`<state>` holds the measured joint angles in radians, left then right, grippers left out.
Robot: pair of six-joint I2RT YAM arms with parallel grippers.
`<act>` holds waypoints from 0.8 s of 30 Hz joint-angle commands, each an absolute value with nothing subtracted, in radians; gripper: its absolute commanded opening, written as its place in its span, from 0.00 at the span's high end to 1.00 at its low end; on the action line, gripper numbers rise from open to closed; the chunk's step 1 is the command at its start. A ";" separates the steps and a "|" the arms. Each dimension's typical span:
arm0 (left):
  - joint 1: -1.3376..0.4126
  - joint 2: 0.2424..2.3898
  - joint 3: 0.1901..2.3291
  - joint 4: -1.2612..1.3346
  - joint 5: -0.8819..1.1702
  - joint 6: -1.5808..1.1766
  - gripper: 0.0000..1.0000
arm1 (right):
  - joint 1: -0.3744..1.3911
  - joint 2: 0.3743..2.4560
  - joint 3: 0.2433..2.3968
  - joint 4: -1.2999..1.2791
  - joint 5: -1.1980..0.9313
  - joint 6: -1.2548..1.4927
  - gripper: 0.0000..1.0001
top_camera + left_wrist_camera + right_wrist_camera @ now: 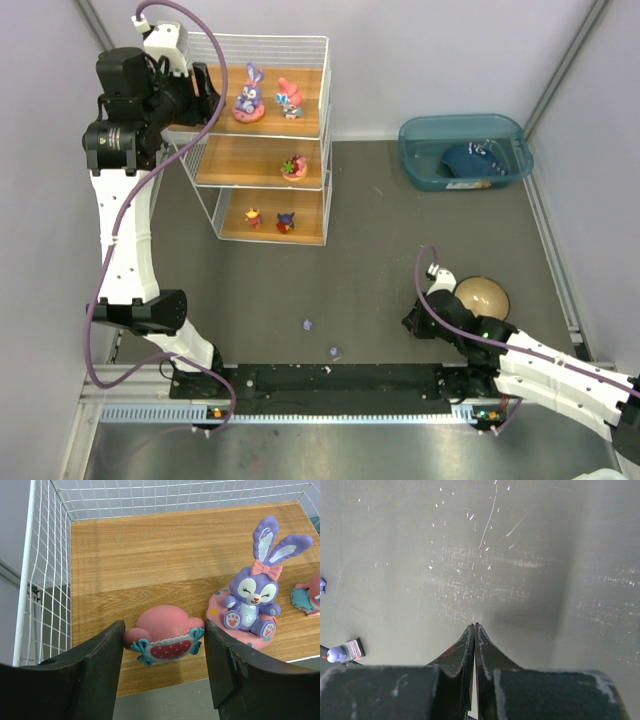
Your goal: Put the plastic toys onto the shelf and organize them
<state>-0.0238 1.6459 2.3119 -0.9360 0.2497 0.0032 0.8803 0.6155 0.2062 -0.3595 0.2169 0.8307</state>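
Note:
The shelf (310, 75) stands at the back left, a white wire rack with three wooden boards. My left gripper (205, 95) reaches over its top board (150, 555) and is shut on a pink toy (167, 622) with a teal-trimmed red spotted patch, low at the board's front edge. Right of it stand a purple bunny (255, 597) (249, 95) and a pink figure (290, 98). The middle board carries one toy (293, 167); the bottom board carries two (253, 217) (286, 222). My right gripper (412, 322) (475, 625) is shut and empty over the dark table.
Two tiny purple bits (307, 324) (335, 352) lie on the table near the front rail. A tan bowl (482, 297) sits just right of my right gripper. A teal bin (410, 135) holding a dark blue item (470, 160) stands at the back right.

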 commanded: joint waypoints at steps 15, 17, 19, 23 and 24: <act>-0.015 1.634 2.306 -0.890 0.267 0.006 0.54 | 0.870 0.594 0.242 -0.328 0.224 0.822 1.00; -0.015 1.635 2.304 -0.888 0.267 0.006 0.52 | 0.870 0.591 0.241 -0.327 0.225 0.825 1.00; -0.015 1.635 2.306 -0.888 0.265 0.006 0.48 | 0.870 0.586 0.241 -0.327 0.224 0.825 1.00; -0.015 1.634 2.304 -0.888 0.267 0.006 0.44 | 0.868 0.584 0.241 -0.325 0.224 0.824 0.99; -0.015 1.632 2.304 -0.888 0.267 0.008 0.43 | 0.870 0.586 0.239 -0.327 0.222 0.824 0.98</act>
